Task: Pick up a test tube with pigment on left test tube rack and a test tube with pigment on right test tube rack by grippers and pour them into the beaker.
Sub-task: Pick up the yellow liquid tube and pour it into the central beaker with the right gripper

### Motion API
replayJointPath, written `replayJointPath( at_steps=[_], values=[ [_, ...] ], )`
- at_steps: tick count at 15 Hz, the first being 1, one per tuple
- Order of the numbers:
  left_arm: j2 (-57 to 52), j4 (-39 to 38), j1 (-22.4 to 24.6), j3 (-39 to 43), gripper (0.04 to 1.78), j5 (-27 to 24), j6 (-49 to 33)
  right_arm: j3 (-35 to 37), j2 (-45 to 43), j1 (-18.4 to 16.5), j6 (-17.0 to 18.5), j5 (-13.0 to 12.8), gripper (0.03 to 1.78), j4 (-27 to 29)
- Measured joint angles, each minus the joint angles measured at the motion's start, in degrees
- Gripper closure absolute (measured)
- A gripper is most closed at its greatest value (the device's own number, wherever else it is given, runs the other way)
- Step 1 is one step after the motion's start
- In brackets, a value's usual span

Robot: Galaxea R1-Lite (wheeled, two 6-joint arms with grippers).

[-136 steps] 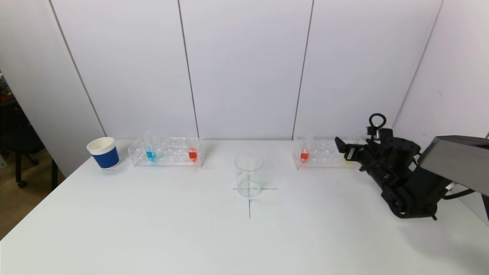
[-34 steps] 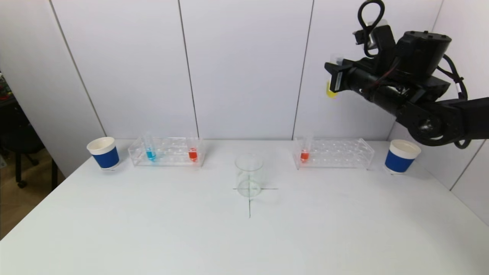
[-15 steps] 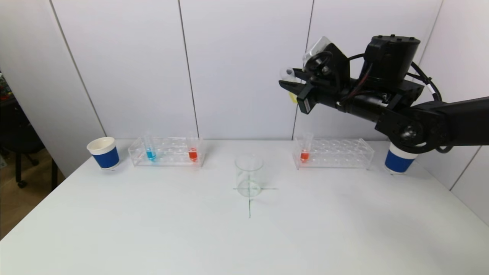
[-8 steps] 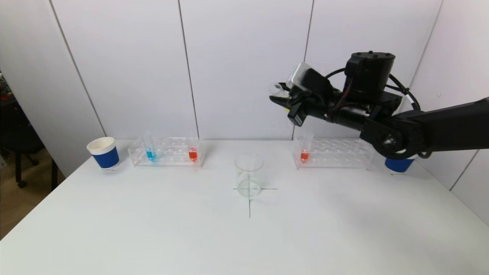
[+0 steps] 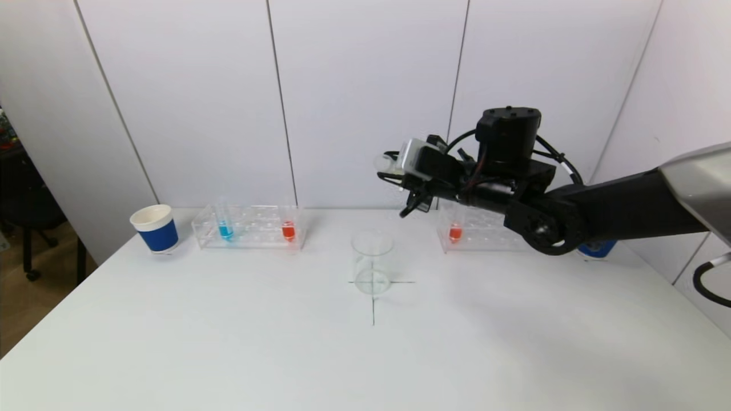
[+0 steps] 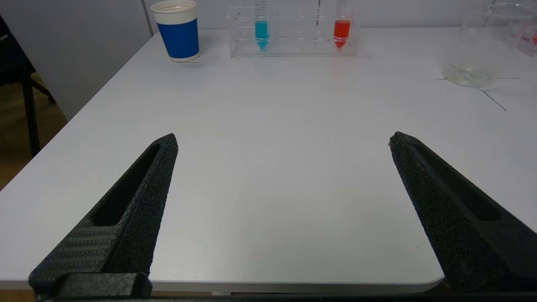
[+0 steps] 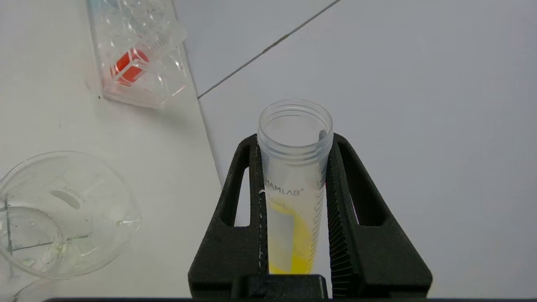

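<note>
My right gripper (image 5: pixel 394 171) is shut on a clear test tube with yellow pigment (image 7: pixel 293 188), held tilted in the air above and slightly right of the glass beaker (image 5: pixel 372 261). The tube's open mouth points toward the beaker side. The beaker also shows in the right wrist view (image 7: pixel 58 214) and holds no pigment. The left rack (image 5: pixel 248 227) holds a blue tube (image 5: pixel 224 224) and a red tube (image 5: pixel 288 227). The right rack (image 5: pixel 485 231) holds a red tube (image 5: pixel 455 228). My left gripper (image 6: pixel 283 142) is open and empty, low over the table's near left edge.
A blue paper cup (image 5: pixel 155 228) stands left of the left rack. A second blue cup (image 5: pixel 597 249) is mostly hidden behind my right arm. A black cross (image 5: pixel 373 302) marks the table under the beaker. White wall panels stand close behind the racks.
My right arm lifted the yellow tube out of the right rack, carried it left and down, and now holds it tilted over the beaker. The left gripper has not moved.
</note>
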Motion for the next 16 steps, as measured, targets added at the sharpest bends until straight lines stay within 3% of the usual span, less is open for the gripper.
replayJointPath(
  at_steps=[3, 8, 12, 14, 16],
  values=[
    [0.0, 0.0, 0.0, 0.0, 0.06, 0.0, -0.02, -0.02, 1.05, 0.09, -3.69, 2.58, 1.35, 0.15],
    [0.0, 0.0, 0.0, 0.0, 0.06, 0.0, -0.02, -0.05, 2.22, -0.67, -11.78, 2.89, 1.35, 0.02],
    [0.0, 0.0, 0.0, 0.0, 0.06, 0.02, -0.02, -0.17, 3.36, -1.18, -15.99, 3.3, 1.35, -1.76],
    [0.0, 0.0, 0.0, 0.0, 0.06, 0.0, -0.02, 0.0, 4.3, -1.41, -17.37, 5.42, 1.35, -4.39],
    [0.0, 0.0, -0.02, 0.0, 0.06, 0.0, -0.02, 0.2, 5.11, -1.83, -18.38, 5.81, 1.35, -5.53]
  ],
)
